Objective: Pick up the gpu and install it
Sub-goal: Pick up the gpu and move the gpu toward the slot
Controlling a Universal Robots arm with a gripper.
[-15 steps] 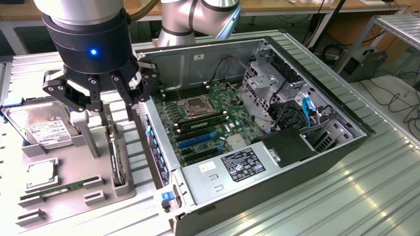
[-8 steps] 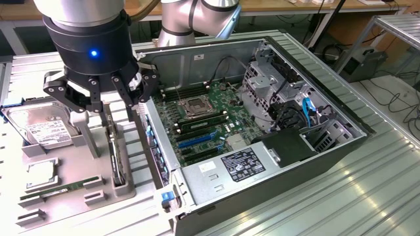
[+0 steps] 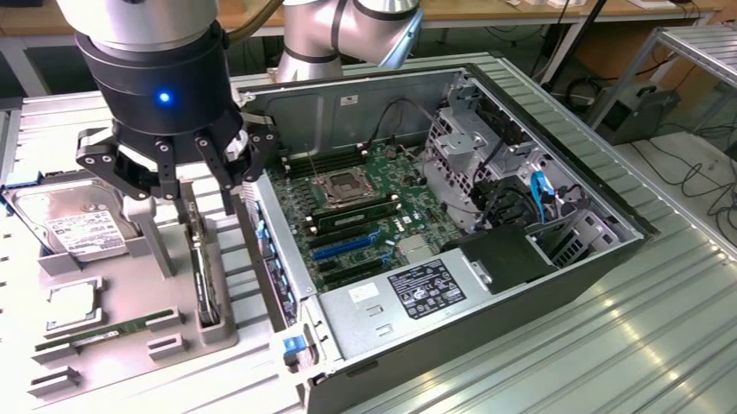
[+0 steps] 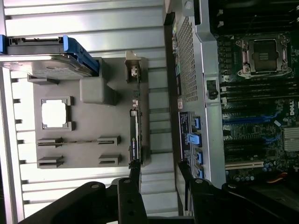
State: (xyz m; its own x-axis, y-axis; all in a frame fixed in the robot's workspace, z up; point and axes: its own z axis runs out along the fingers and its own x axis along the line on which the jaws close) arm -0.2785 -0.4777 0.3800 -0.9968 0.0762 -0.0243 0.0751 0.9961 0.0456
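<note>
Closest to the lens, the hand [image 3: 202,191] hangs with its fingers spread apart, gripping nothing. Below it the ribbed tabletop [image 3: 645,336] carries an open case [image 3: 484,345], lying on its side at the exterior view's right with the motherboard facing up. Just beside the case sits a gray holder [image 3: 121,280], with a hard drive [image 3: 69,228] and the gpu [image 3: 205,280] on it. That card stands on edge in a slot under the hand. Its long axis runs parallel to the case's wall, far to near in the exterior view.
</note>
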